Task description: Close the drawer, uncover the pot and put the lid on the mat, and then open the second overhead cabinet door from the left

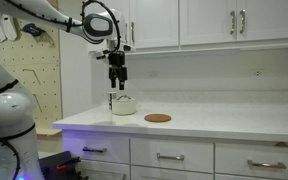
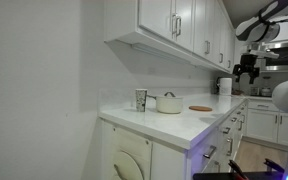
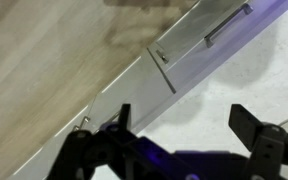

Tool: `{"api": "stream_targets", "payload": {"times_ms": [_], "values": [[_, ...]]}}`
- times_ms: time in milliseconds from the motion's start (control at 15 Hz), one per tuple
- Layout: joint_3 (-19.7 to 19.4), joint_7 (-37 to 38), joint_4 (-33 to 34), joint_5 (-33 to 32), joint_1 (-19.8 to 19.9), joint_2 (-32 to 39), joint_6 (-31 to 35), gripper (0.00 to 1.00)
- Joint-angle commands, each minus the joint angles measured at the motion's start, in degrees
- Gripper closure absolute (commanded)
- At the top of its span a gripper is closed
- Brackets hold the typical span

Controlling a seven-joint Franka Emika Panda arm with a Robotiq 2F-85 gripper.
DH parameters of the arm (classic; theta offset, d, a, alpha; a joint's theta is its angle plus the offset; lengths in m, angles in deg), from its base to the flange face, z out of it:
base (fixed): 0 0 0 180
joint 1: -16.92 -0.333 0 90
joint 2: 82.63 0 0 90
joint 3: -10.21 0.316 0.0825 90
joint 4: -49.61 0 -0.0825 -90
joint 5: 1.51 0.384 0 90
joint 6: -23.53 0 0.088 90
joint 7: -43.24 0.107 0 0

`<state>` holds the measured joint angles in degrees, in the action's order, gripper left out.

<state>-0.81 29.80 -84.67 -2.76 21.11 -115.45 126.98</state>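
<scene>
Gripper [image 3: 181, 118] hangs high over the counter [image 1: 224, 122] edge, fingers spread wide, holding nothing; the pot [image 1: 124, 106] stands on the counter wearing the lid [image 2: 170, 96]; the mat [image 1: 157, 118] lies nearby.

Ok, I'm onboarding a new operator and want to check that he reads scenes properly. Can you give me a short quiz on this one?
1. True or false: something lies on the mat.
2. The gripper is: A) shut on the pot; B) open, holding nothing; C) out of every view.
3. Fill in: on the counter, the thing nearest the mat is the ___.
Key: 1 false, the mat is bare; 2 B; 3 pot.
</scene>
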Motion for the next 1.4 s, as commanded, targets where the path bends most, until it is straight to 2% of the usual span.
{"api": "stream_targets", "payload": {"times_ms": [0, 533, 933, 1333], "values": [[2.63, 0.1, -3.46, 2.0, -1.93, -2.15, 2.54, 0.0], [5.78, -1.18, -5.23, 2.26, -6.33, -0.26, 9.28, 0.0], [7.08, -2.45, -2.15, 2.63, -9.66, 5.8, 15.29, 0.0], [10.61, -0.4, -0.1, 3.93, -12.17, 11.89, 21.13, 0.0]]}}
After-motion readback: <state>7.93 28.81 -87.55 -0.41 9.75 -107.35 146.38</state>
